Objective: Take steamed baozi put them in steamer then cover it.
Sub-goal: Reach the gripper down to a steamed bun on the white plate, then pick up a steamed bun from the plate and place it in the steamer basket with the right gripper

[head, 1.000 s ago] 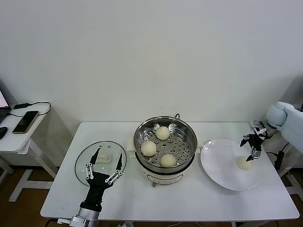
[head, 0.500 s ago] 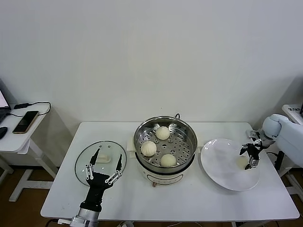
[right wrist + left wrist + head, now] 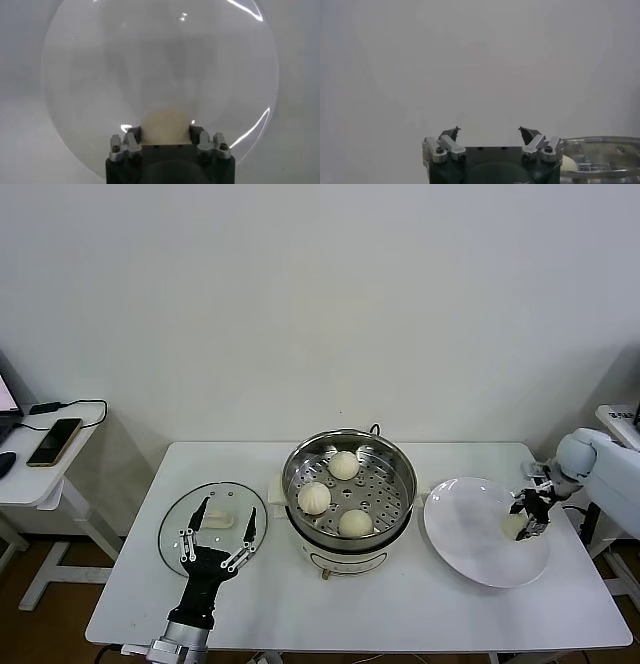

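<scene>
Three steamed baozi (image 3: 343,465) (image 3: 314,498) (image 3: 354,523) lie on the perforated tray inside the steel steamer (image 3: 402,467) at the table's middle. A further baozi (image 3: 513,527) (image 3: 165,122) rests on the white plate (image 3: 465,534) (image 3: 100,75) to the right. My right gripper (image 3: 527,515) (image 3: 165,131) is down on the plate, closing on that baozi with a finger to each side. The glass cover (image 3: 180,529) lies flat at the front left, its white handle (image 3: 218,518) up. My left gripper (image 3: 228,510) (image 3: 489,132) hovers over it, open, holding nothing.
A low side table (image 3: 30,474) with a phone (image 3: 55,441) and a cable stands off to the left. The plate sits close to the white table's right edge (image 3: 600,584). A plain wall rises behind the table.
My right gripper has dropped onto the plate around the baozi and its fingers are closing on it. The left arm has not moved.
</scene>
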`<state>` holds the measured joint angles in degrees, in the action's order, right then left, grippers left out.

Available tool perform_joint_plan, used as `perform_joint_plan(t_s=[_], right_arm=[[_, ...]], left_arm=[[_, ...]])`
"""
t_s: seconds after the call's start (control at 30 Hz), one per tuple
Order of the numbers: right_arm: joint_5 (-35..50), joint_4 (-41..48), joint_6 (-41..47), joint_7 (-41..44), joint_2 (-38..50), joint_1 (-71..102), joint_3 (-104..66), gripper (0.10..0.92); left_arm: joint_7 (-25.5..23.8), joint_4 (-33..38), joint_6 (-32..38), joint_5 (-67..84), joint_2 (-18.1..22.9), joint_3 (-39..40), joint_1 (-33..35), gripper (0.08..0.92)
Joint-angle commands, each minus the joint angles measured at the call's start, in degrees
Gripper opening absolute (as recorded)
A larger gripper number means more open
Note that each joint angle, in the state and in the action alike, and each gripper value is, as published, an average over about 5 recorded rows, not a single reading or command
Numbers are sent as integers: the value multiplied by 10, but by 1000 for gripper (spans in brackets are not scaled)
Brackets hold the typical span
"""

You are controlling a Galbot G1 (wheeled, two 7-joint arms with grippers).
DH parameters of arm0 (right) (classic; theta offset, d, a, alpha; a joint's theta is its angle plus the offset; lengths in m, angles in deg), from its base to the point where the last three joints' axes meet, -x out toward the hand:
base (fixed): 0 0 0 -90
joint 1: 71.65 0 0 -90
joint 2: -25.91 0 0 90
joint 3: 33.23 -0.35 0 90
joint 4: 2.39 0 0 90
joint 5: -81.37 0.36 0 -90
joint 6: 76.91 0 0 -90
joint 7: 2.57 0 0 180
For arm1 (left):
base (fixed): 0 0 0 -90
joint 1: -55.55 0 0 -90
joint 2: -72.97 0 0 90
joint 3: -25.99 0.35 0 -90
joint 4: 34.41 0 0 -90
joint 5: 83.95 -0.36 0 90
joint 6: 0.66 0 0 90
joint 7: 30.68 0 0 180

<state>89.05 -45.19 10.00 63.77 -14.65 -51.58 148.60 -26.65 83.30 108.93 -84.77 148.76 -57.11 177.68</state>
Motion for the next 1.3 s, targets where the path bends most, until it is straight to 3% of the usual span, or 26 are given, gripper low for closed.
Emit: perform_joint_plan(t_s=[0.03,0.27,0.4,0.6,0.97,1.3], right_arm=[[42,-77,14,71,4,-160,91,637],[186,-174,75,116,-56,-365,240,636],[290,-240,116,96,-104,-432,290,636],[369,-292,153,50,-170,-443,307,636],[335,-283,172,-18,-223,-350,309,636],[294,-248,170,-22,-246,-309,314,636]], left_arm=[[1,2,-3,4,-2,4,-4,823],[4,5,-5,3,-7,8,-7,823],[7,10,-13,4,-9,9,-8,823],[9,15,-16,4,-10,9,-10,823],[10,20,-16,4,-12,2,-9,823],[10,14,-14,4,-10,2,-8,823]])
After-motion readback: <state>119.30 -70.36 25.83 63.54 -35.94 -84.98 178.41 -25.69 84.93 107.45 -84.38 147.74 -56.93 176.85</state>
